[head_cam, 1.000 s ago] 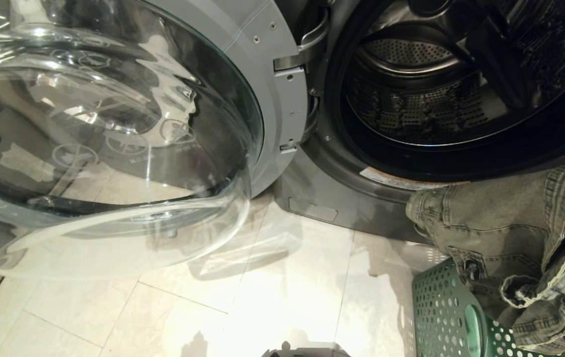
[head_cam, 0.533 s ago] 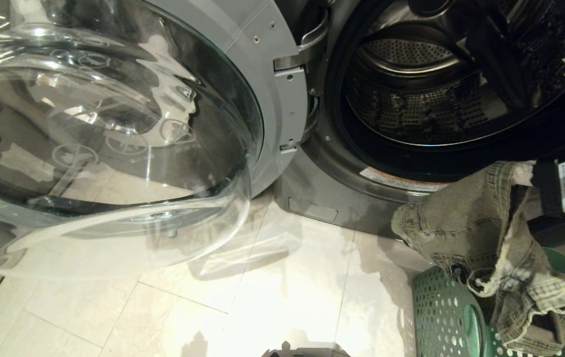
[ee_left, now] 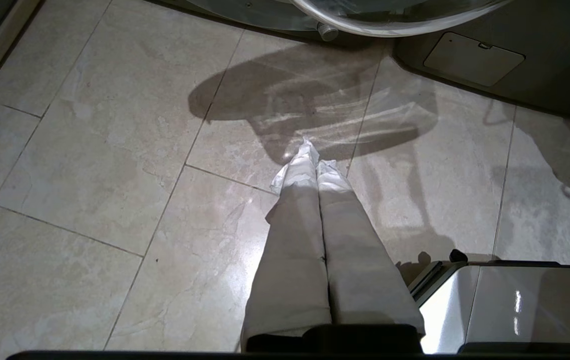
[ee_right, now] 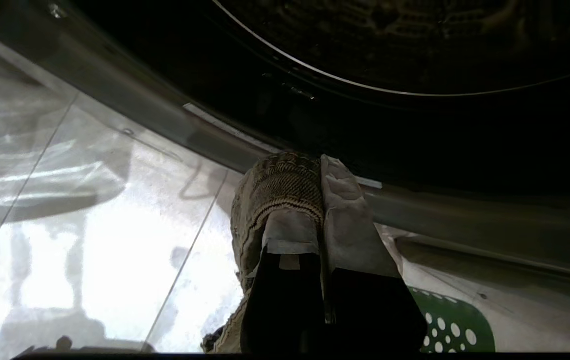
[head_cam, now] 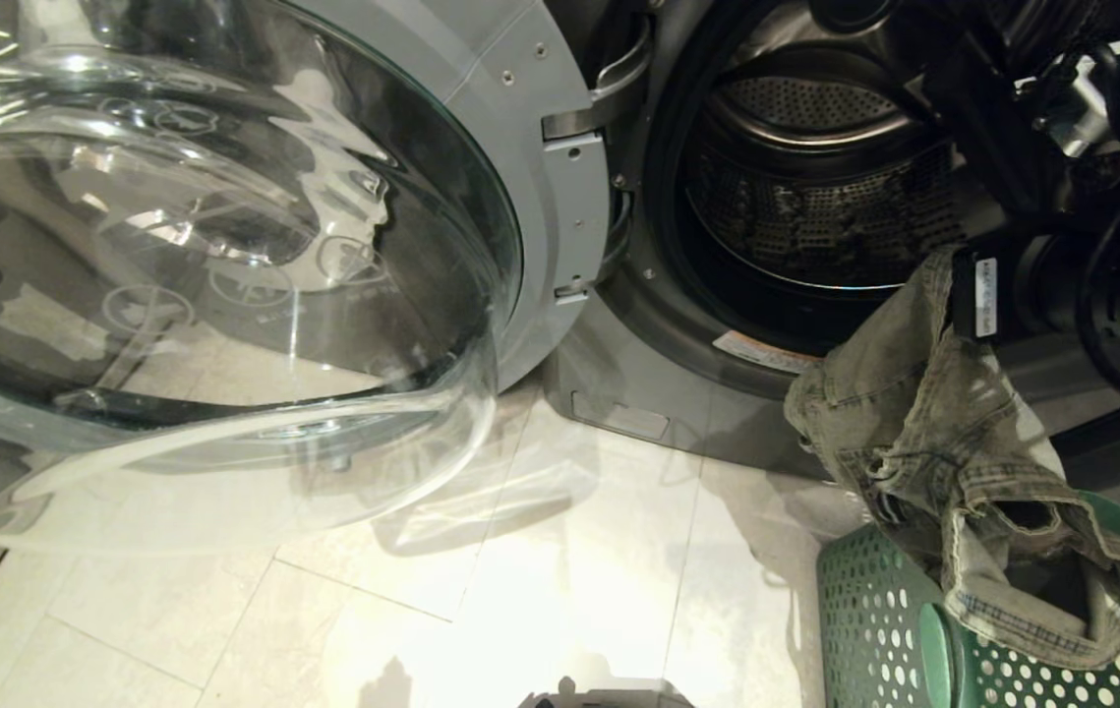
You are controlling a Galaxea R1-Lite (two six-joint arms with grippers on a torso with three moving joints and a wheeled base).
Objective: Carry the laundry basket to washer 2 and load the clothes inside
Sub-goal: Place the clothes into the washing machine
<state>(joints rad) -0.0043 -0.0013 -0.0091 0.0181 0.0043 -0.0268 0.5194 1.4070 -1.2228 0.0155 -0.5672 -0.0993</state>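
The right hand [ee_right: 321, 170] is pinching a fold of the clothes [head_cam: 953, 462] between its closed fingers, holding the fabric just in front of the lower rim of the drum opening of washer 2 [head_cam: 815, 197]. In the head view the garment is hanging from the right arm [head_cam: 1061, 285], draping down so that its lower end is lying over the near rim of the laundry basket [head_cam: 874, 619], which is standing on the tiled floor [head_cam: 520, 590] directly before the machine. The washer's glass door [head_cam: 206, 275] is standing swung wide open to the left, exposing the perforated drum [head_cam: 815, 226]. The left hand [ee_left: 315, 165] is hanging low over the floor tiles with its fingers pressed together, gripping nothing, well apart from the basket and the garment. A corner of the green basket is showing behind the right hand in its wrist view.
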